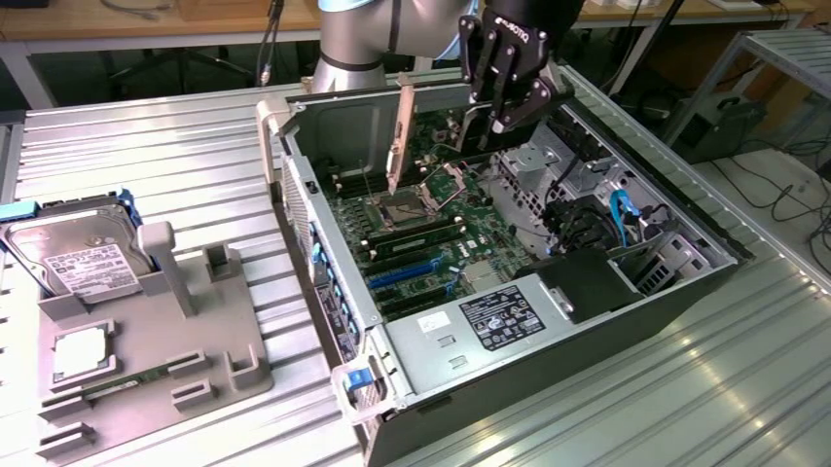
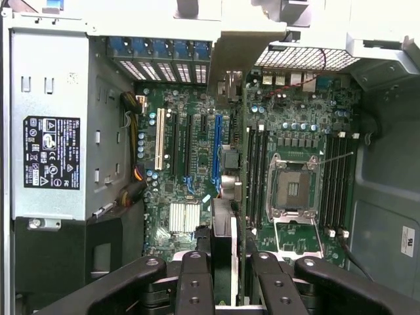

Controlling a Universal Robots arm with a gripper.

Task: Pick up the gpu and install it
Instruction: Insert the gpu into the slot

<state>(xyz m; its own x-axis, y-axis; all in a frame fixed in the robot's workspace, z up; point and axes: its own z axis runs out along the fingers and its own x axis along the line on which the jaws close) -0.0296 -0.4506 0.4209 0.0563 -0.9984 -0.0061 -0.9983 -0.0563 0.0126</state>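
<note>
The hand (image 1: 504,117) pinches the gpu (image 2: 223,249) between its two black fingers (image 2: 195,285), which press on the card's flat faces. In the upper middle of the exterior view the card hangs on edge above the open computer case (image 1: 695,287), apart from the board beneath it. Its pale metal bracket (image 1: 403,136) runs down the end that points to the exterior view's left.

In the wrist view the card shows edge-on. It sits over the motherboard (image 2: 197,131), between the long blue slot (image 2: 216,147) and the black memory slots (image 2: 256,170) beside the CPU socket (image 2: 292,187). The socket's metal frame is bare.

The case lies on its side with its open face up, filling the middle of the exterior view. The power supply (image 1: 500,321), with its black label, sits at the lower middle of the frame. Blue cables (image 1: 621,209) show in the drive bay towards the exterior view's right.

At the exterior view's left edge a grey fixture (image 1: 221,350) rests on the ribbed metal worktop (image 1: 169,165). A silver hard drive (image 1: 78,255) with a white label leans in it. A narrow green memory stick (image 1: 127,382) lies lower down on the same fixture, well apart from the case.
</note>
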